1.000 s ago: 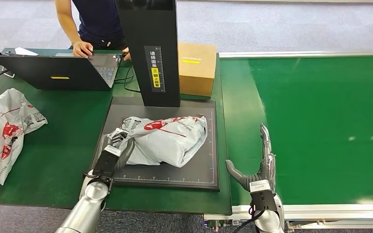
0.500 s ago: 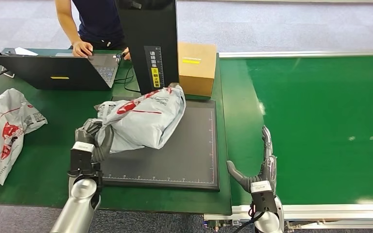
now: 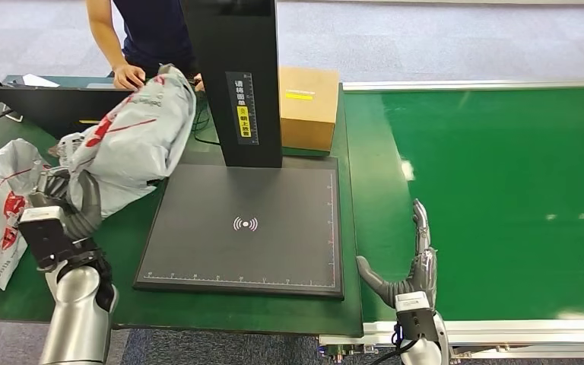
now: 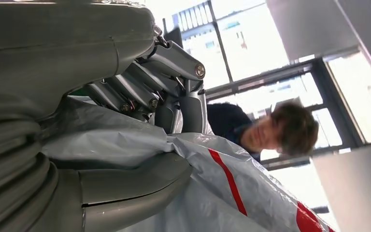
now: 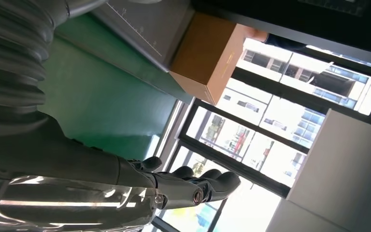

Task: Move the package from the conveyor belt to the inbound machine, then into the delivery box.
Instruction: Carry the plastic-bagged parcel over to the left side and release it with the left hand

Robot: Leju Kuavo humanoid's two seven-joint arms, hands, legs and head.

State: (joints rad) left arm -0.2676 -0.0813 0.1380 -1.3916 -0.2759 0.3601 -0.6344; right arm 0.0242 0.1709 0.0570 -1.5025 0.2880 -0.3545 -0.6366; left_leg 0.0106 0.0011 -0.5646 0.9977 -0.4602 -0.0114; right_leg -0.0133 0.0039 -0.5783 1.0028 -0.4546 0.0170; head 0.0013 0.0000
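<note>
The left hand (image 3: 72, 199) grips the grey package (image 3: 133, 137) by its lower end and holds it in the air, left of the inbound machine's scan plate (image 3: 245, 224), above the green table (image 3: 125, 247) and in front of the laptop (image 3: 61, 103). The plate is bare, so the scan step appears complete and the transfer to the left end of the table is in hand. The right hand (image 3: 411, 268) holds nothing, fingers extended, at the conveyor belt (image 3: 502, 198) edge. The delivery box cannot be identified; the next move is setting the package down beside the second grey bag (image 3: 4, 205) lying near the left hand.
</note>
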